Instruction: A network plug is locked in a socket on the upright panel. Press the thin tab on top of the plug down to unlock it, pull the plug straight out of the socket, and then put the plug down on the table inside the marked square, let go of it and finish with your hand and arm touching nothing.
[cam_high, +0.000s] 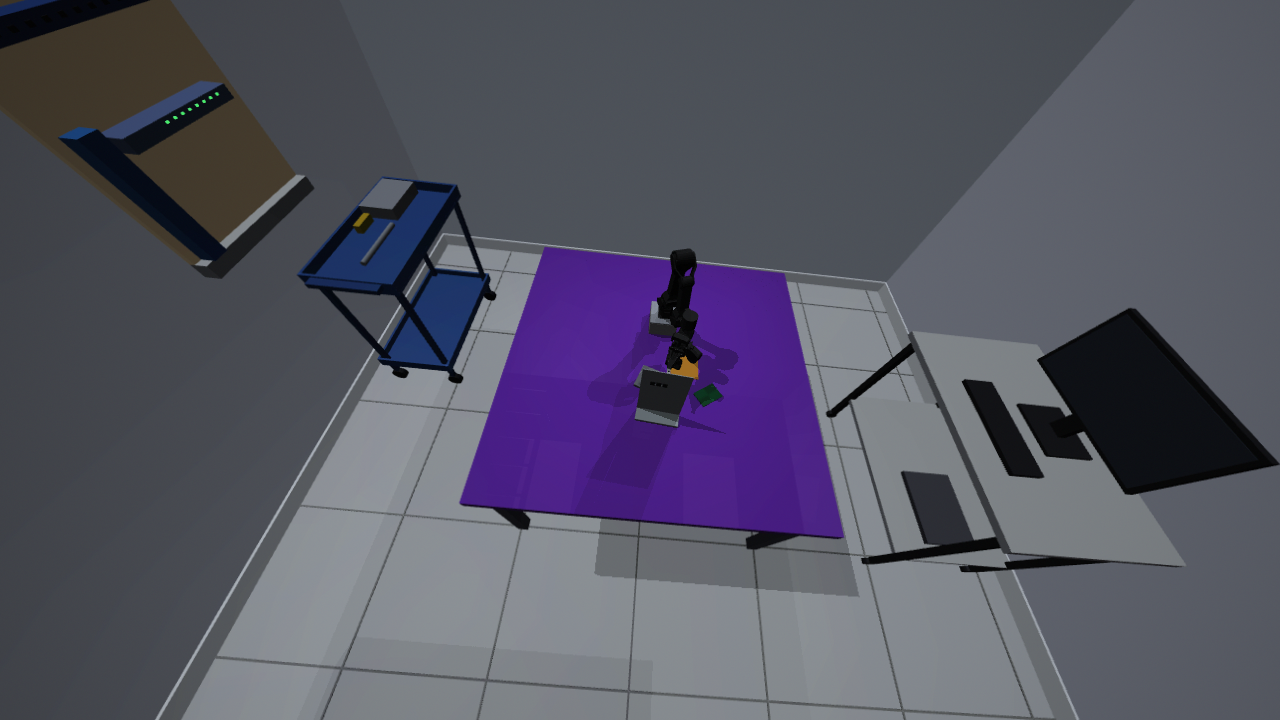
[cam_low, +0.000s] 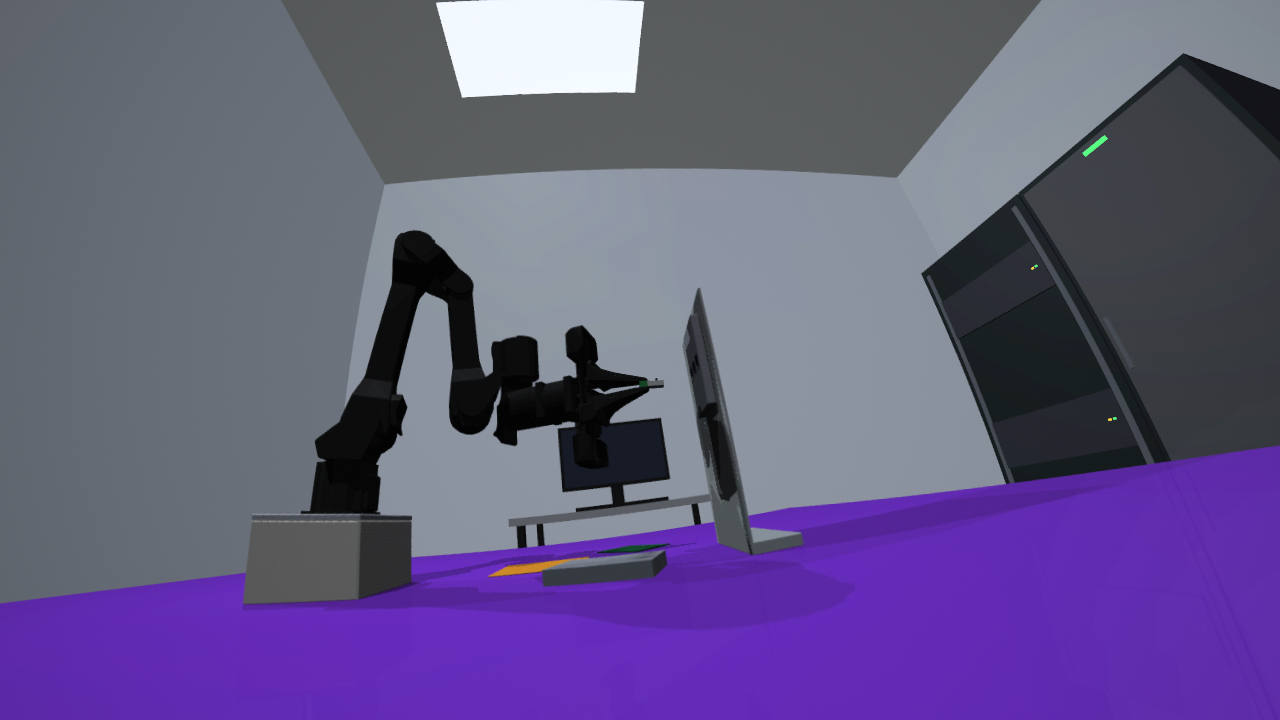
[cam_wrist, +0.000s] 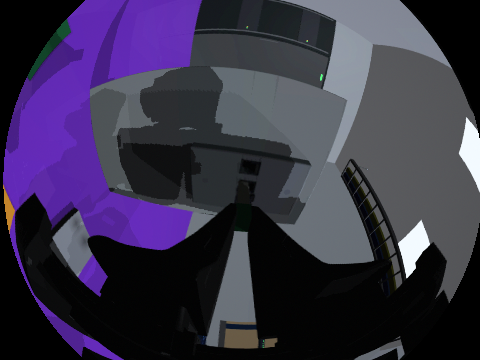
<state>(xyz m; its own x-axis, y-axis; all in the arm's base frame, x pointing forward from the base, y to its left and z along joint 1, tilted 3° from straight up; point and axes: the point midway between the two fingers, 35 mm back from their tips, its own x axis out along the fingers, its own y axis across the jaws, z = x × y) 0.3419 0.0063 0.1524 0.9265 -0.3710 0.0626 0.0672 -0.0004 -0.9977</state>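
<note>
My gripper (cam_low: 640, 382) (cam_wrist: 243, 211) (cam_high: 676, 360) is shut on the small network plug (cam_low: 653, 383) (cam_wrist: 246, 195), which has a green mark near the fingertips. It holds the plug level in the air, a short gap away from the upright grey panel (cam_low: 721, 447) (cam_high: 664, 404) (cam_wrist: 220, 116). The plug's tip points at the dark socket (cam_wrist: 248, 167), and the plug is out of it. A green square (cam_low: 631, 548) (cam_high: 708, 394) (cam_wrist: 50, 51) and an orange patch (cam_low: 535, 566) (cam_high: 688, 366) are marked on the purple table (cam_low: 805, 626) (cam_high: 572, 447) below.
A flat grey slab (cam_low: 605, 567) lies on the table below the gripper. The arm's grey base block (cam_low: 327, 555) stands at the left. A blue cart (cam_high: 393, 259) and a desk with a monitor (cam_high: 1145, 402) stand beside the table.
</note>
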